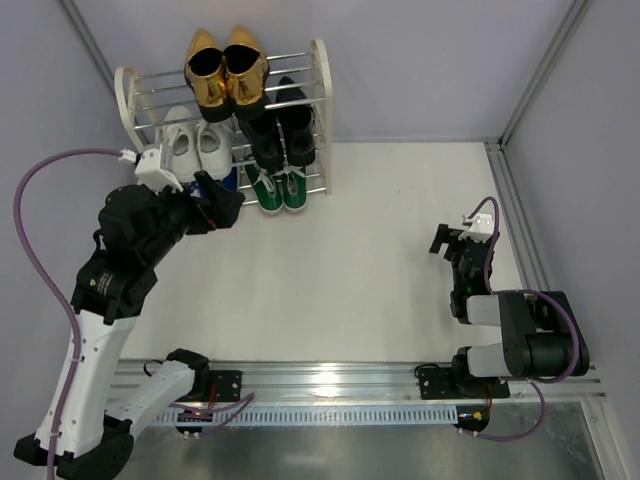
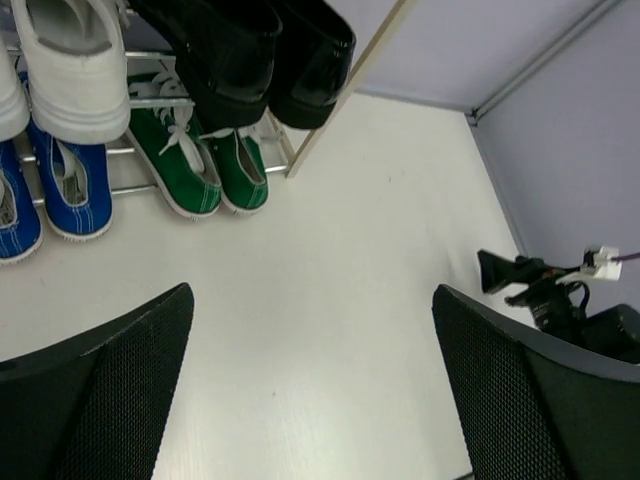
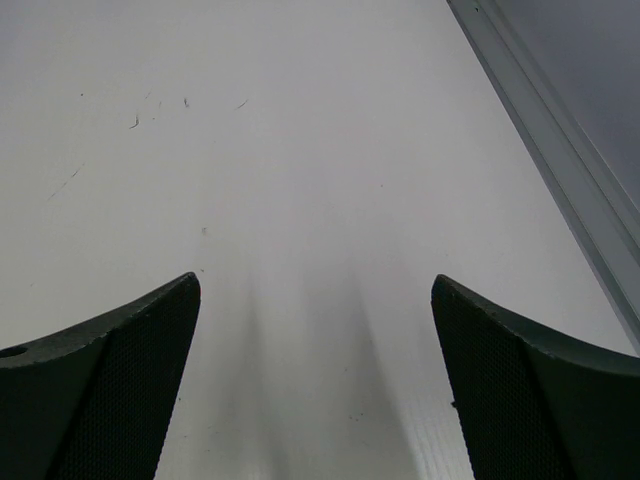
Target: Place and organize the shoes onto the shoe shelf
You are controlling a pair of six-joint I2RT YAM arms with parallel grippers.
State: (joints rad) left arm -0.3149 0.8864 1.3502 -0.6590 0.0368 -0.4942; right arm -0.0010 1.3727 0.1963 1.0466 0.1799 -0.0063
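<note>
All pairs are seen on the shoe shelf [image 1: 127,95]: gold shoes [image 1: 226,68] on top, white sneakers [image 1: 195,140] and black loafers [image 1: 280,125] beneath, blue sneakers [image 2: 60,190] and green sneakers [image 2: 200,165] lowest. The left tool [image 2: 312,295] and right tool [image 3: 315,285] are spread, nothing pinched. Canvas is judged light and soft (glossy pairs likelier slippery); the heel collar is best taken.

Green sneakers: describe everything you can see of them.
The green sneakers are a pair in what looks like green canvas, with white laces and white-edged soles. They sit close side by side on the lowest tier of the shelf, at its right end in the top view. They are tilted, with their heels pointing out toward the table. The black loafers overhang them from the tier above, and the blue sneakers sit next to them on the same tier.
</note>
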